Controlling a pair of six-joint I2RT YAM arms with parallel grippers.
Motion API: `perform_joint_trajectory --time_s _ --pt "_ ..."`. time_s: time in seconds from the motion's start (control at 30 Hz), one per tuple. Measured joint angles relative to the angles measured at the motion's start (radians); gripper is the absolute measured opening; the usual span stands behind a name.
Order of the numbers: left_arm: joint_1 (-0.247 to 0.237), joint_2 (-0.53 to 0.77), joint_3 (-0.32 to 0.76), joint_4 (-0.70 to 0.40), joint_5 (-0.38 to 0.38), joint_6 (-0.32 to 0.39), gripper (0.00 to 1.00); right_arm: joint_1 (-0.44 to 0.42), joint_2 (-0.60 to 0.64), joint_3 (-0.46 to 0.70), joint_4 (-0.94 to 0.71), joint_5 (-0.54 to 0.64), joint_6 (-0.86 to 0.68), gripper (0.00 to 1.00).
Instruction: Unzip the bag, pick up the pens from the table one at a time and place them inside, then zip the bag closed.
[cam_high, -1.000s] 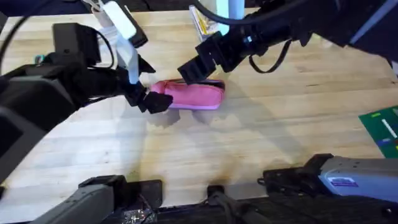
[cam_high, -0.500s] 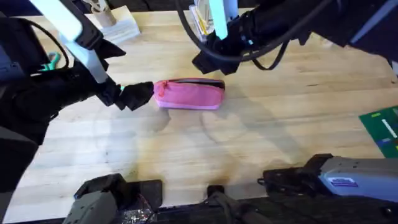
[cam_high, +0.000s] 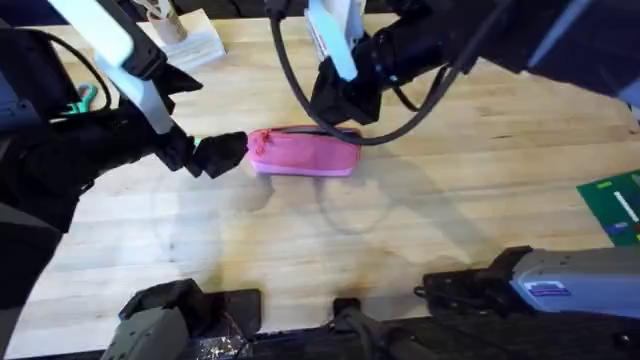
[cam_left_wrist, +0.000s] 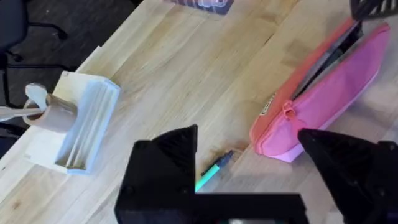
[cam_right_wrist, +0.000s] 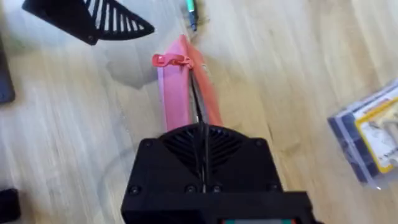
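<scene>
The pink bag (cam_high: 300, 153) lies flat on the table (cam_high: 450, 200), its dark zipper line (cam_left_wrist: 326, 56) running along the top edge. My left gripper (cam_high: 222, 155) stands open just off the bag's left end, with nothing held. A mint-green pen (cam_left_wrist: 214, 169) with a dark tip lies on the wood between its fingers (cam_left_wrist: 165, 168). My right gripper (cam_high: 345, 108) hovers over the bag's right end, its fingers (cam_right_wrist: 202, 162) pressed together above the zipper line. The bag (cam_right_wrist: 183, 87) runs away from it toward the pen (cam_right_wrist: 190, 14). The zipper pull lies at the bag's far end, clear of the right gripper.
A pale wooden block with a small cup of utensils stands at the back left. A clear packet with yellow print (cam_high: 325, 35) lies behind the bag. A green board (cam_high: 615, 205) sits at the right edge. A teal item (cam_high: 88, 97) shows beside the left arm.
The left gripper backed off leftward from the bag's end and then held still. The right gripper lifted away from the bag, then came back down over its right end.
</scene>
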Motion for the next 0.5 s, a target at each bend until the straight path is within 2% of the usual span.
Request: perform_joint_trajectory --time_s 0.1,0.5 --pt "0.000 0.000 0.000 0.000 0.000 0.000 0.993 0.002 0.067 0.000 0.000 -0.026 -0.014 0.030" --pt "0.000 0.000 0.000 0.000 0.000 0.000 0.992 0.002 0.177 0.000 0.004 -0.033 -0.021 0.030"
